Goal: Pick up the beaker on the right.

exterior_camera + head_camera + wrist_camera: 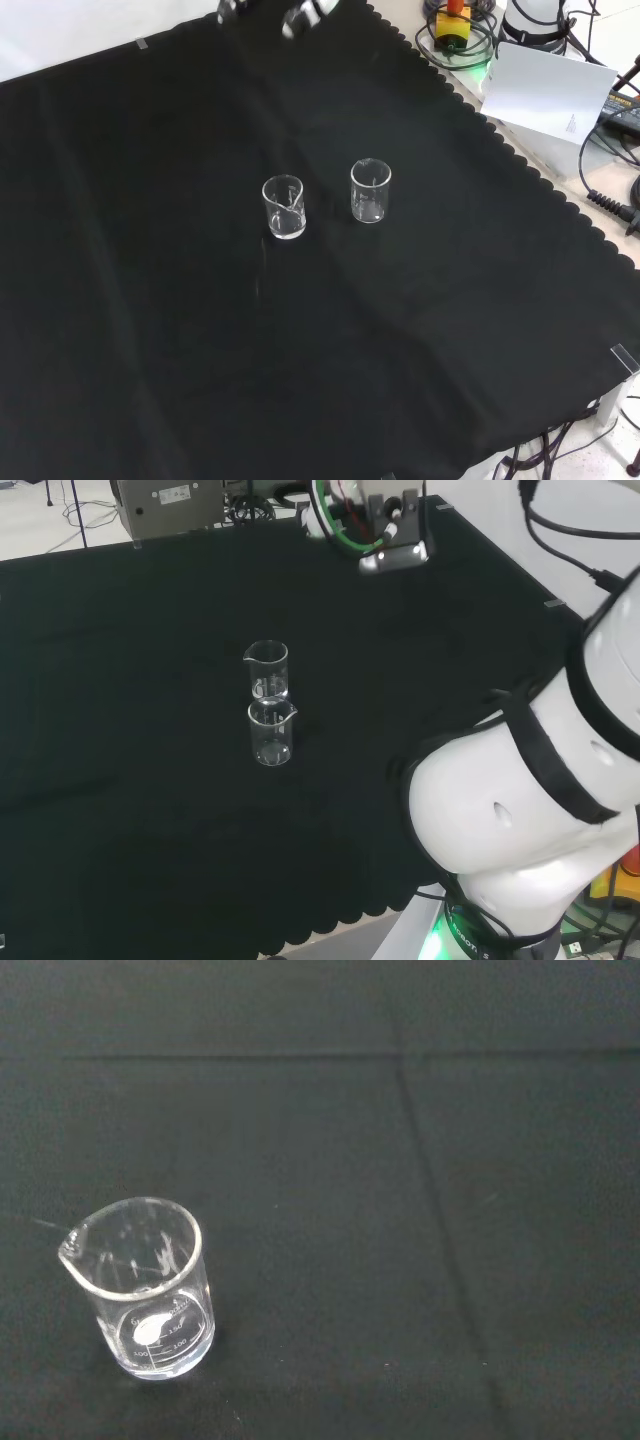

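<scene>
On the black cloth (150, 330), 2 beakers stand close together below the hand, which is open and empty; grabbing the right beaker (370, 190) could topple the other beaker (284, 207).

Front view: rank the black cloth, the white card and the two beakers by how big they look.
1. Cloth
2. White card
3. Left beaker and right beaker: look alike, not ranked.

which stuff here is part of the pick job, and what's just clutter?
Job:
- right beaker in the front view, upright and empty, the one to pick
- black cloth it stands on

Lying about:
- left beaker in the front view, also upright and empty
- white card off the cloth's edge
- cables beside the bench
</scene>
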`<state>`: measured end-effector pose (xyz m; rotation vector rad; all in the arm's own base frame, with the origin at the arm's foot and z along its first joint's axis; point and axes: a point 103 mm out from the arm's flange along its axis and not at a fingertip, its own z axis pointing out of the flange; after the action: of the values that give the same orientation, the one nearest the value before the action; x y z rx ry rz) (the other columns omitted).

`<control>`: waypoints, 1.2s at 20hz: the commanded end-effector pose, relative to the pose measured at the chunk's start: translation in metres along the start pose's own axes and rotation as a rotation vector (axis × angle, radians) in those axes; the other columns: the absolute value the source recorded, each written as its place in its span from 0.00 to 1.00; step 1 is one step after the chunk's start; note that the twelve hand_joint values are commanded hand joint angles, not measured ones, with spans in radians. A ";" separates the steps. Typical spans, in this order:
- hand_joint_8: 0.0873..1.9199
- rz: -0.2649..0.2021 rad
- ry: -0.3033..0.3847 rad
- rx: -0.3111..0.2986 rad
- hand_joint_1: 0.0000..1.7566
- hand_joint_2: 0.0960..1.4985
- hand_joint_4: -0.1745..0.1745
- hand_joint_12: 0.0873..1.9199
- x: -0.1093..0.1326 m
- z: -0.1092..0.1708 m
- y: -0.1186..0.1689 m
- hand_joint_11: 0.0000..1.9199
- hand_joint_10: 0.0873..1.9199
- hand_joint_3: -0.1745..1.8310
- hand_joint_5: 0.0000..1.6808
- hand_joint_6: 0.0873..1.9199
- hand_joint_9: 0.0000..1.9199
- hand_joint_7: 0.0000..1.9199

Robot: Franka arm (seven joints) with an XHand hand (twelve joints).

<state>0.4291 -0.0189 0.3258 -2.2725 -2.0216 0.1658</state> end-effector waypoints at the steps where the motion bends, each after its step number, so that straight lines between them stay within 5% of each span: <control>1: 0.27 -0.090 0.104 -0.054 0.06 0.82 0.43 0.69 0.014 0.064 0.053 0.00 0.33 0.24 0.19 0.00 0.09 0.03; 2: 0.27 -0.106 0.132 -0.037 0.06 0.82 0.43 0.69 0.016 0.074 0.055 0.00 0.33 0.24 0.20 0.00 0.09 0.03; 5: 0.29 -0.142 0.207 0.022 0.29 0.69 0.41 0.71 0.020 0.102 0.059 0.01 0.33 0.23 0.20 0.00 0.15 0.07; 7: 0.29 -0.162 0.230 0.054 0.36 0.61 0.41 0.71 0.022 0.118 0.062 0.02 0.32 0.27 0.21 0.00 0.17 0.08; 18: 0.32 -0.268 0.317 0.171 0.45 0.41 0.42 0.72 0.030 0.178 0.079 0.02 0.32 0.38 0.27 0.00 0.20 0.14; 24: 0.34 -0.359 0.404 0.138 0.47 0.36 0.40 0.72 0.033 0.188 0.076 0.04 0.31 0.39 0.33 0.00 0.26 0.21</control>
<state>0.4814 -0.0167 0.1760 -1.9052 -2.0525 -0.0265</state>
